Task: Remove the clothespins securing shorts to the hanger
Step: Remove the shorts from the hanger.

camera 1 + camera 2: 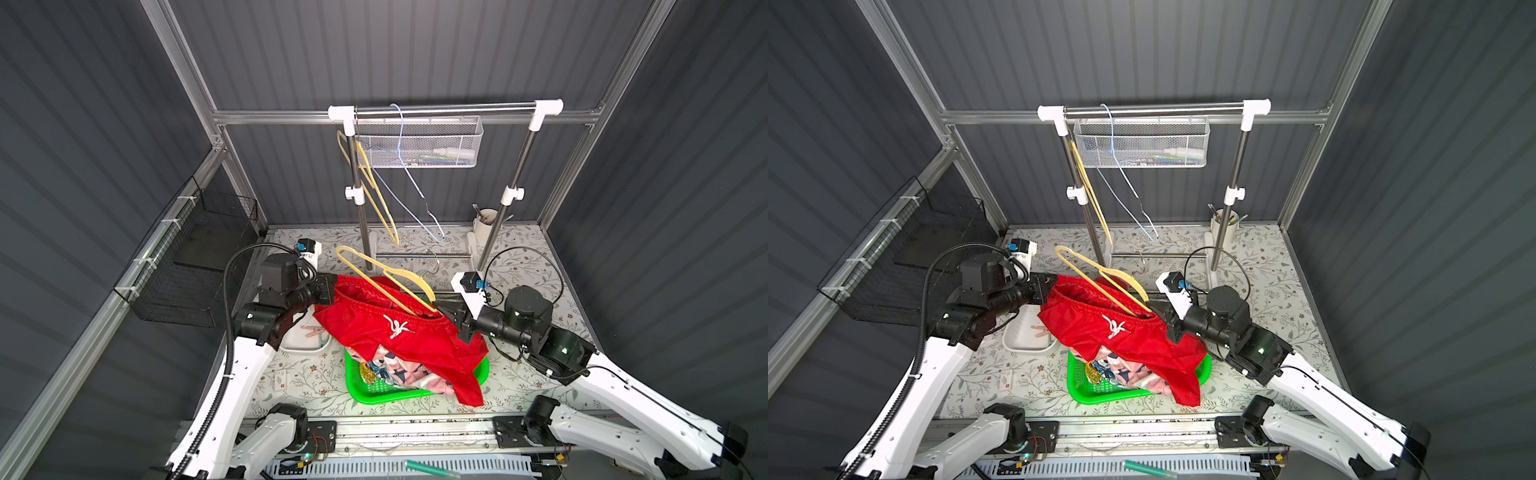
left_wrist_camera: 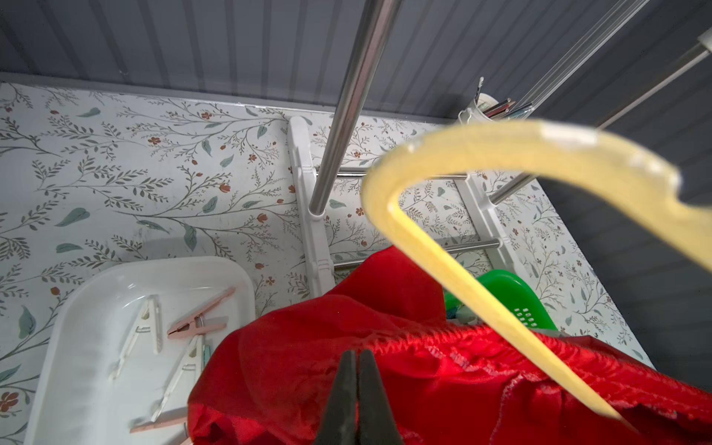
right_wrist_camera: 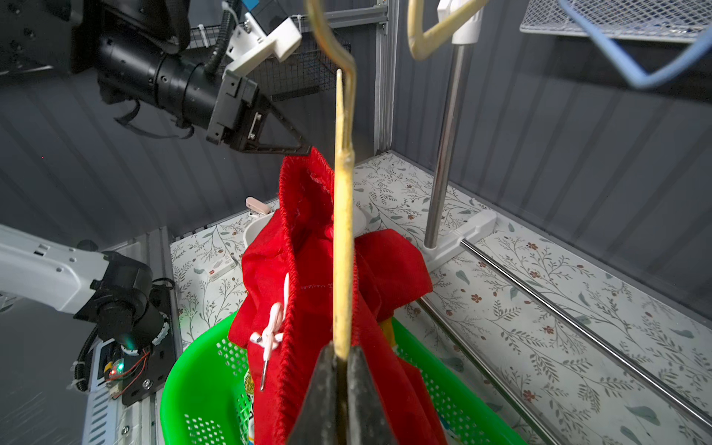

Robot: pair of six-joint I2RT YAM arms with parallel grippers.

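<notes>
Shorts of red fabric (image 1: 415, 336) are pinched mid-frame by the left gripper (image 2: 356, 358), jaws closed — the pale yellow plastic hanger (image 3: 343, 231) is clamped in the right gripper (image 3: 341, 358).

Both top views: set high at the front, looking steeply down and back, far enough to take in the whole table (image 1: 291, 374), clothes rack (image 1: 444, 109) at upper centre, green basket (image 1: 374, 400) at lower centre. Left wrist: close over the closed left gripper (image 2: 357, 353), facing red shorts (image 2: 385, 385), yellow hanger (image 2: 481, 162), white tray (image 2: 69, 319). Right wrist: close over the right gripper (image 3: 342, 350) clamped on that hanger, facing the left arm (image 3: 154, 81). Shared by all: shorts, hanger, basket.
</notes>
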